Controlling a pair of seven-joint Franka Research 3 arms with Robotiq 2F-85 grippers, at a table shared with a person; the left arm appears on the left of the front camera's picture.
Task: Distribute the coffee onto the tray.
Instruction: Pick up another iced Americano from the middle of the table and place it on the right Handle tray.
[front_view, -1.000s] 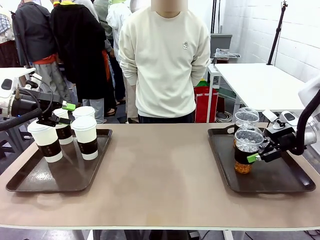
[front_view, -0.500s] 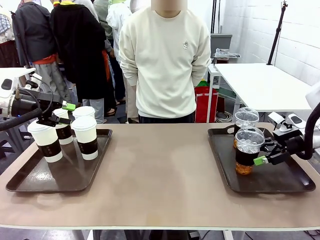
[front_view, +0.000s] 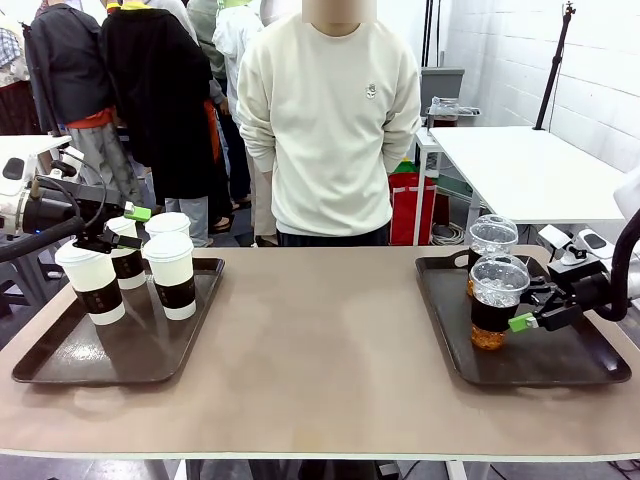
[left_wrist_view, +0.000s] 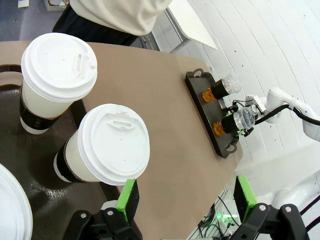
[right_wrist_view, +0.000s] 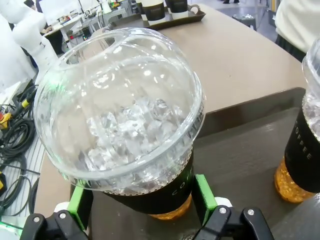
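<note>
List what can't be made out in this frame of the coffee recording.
- Front view: far paper cup, partly hidden by the nearer paper cup.
- Right wrist view: second iced cup, cut off by the picture's right edge.
- Right wrist view: near iced cup hides any pad contact by the right hand.

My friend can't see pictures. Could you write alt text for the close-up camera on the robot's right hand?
A clear dome-lidded iced coffee with a dark sleeve stands on a brown tray, between the open green-padded fingers of the right gripper. A second iced coffee stands at the right edge, and the tan table stretches beyond.
</note>
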